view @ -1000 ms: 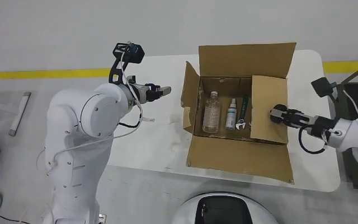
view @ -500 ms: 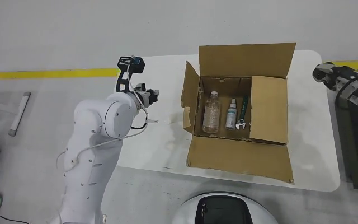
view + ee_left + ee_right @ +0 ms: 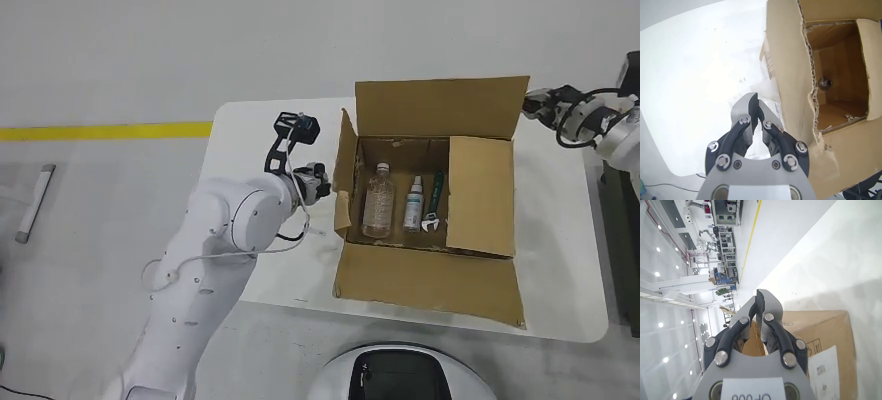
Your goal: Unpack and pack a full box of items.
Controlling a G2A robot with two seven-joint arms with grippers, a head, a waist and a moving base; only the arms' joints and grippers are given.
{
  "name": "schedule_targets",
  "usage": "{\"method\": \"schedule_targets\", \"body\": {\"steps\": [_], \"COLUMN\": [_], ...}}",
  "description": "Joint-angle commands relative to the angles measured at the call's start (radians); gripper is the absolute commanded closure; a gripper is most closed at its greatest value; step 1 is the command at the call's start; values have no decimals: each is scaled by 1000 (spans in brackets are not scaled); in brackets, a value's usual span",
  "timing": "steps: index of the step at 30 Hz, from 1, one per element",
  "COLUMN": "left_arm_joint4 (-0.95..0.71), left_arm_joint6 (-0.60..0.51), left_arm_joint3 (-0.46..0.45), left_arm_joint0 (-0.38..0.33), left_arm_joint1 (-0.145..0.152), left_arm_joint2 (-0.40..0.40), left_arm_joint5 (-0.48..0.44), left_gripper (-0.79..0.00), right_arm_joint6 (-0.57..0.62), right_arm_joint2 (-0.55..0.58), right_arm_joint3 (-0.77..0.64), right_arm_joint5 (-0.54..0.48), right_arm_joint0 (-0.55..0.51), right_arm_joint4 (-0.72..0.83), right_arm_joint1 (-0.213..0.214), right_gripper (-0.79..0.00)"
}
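An open cardboard box (image 3: 425, 270) stands on the white table (image 3: 250, 150) with its right flap folded in and the others spread. Inside lie a clear bottle (image 3: 378, 202), a small white bottle (image 3: 414, 207) and a green-handled tool (image 3: 435, 203). My left gripper (image 3: 322, 182) is shut and empty, just off the box's left flap (image 3: 791, 79); the wrist view looks into the box past that flap, where a bottle cap (image 3: 824, 83) shows. My right gripper (image 3: 535, 103) is shut and empty, beside the far flap's right corner (image 3: 819, 332).
A yellow floor line (image 3: 100, 130) runs behind the table. A dark cabinet (image 3: 620, 250) stands off the table's right edge. Bare tabletop (image 3: 696, 66) stretches left of the box.
The left gripper moved right, from the table's left part up to the box's left flap. The right gripper left the right flap, swung off to the right and came back to the far flap's corner.
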Motion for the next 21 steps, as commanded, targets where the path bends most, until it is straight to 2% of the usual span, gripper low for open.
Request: {"method": "schedule_targets", "body": {"steps": [1, 7, 9, 10, 16, 18, 19, 21], "left_arm_joint4": [-18, -55, -55, -58, -96, -106, -111, -116], "left_arm_joint6": [6, 20, 14, 14, 20, 21, 22, 22], "left_arm_joint3": [8, 34, 43, 48, 77, 89, 99, 115], "left_arm_joint0": [-16, -70, -87, -95, -131, -144, -153, -162], "left_arm_joint1": [-6, -27, -34, -37, -60, -68, -73, -80], "left_arm_joint2": [18, 76, 99, 107, 166, 186, 201, 220], "left_arm_joint5": [-8, -38, -50, -47, -74, -84, -95, -105], "left_gripper": [0, 0, -58, 0, 0, -89, -74, -102], "right_arm_joint6": [9, 59, 100, 111, 192, 204, 214, 223], "right_arm_joint2": [-13, -36, -46, -49, -25, -17, -8, 4], "right_arm_joint3": [24, 88, 88, 87, 95, 89, 84, 75], "right_arm_joint5": [-11, -18, -26, -35, -68, -75, -81, -85], "right_arm_joint0": [23, 66, 79, 81, 68, 62, 57, 47], "right_arm_joint4": [11, 54, 42, 24, 79, 73, 83, 95], "right_arm_joint1": [-4, -15, -15, -14, -13, -11, -10, -8], "right_gripper": [0, 0, 0, 0, 0, 0, 0, 0]}}
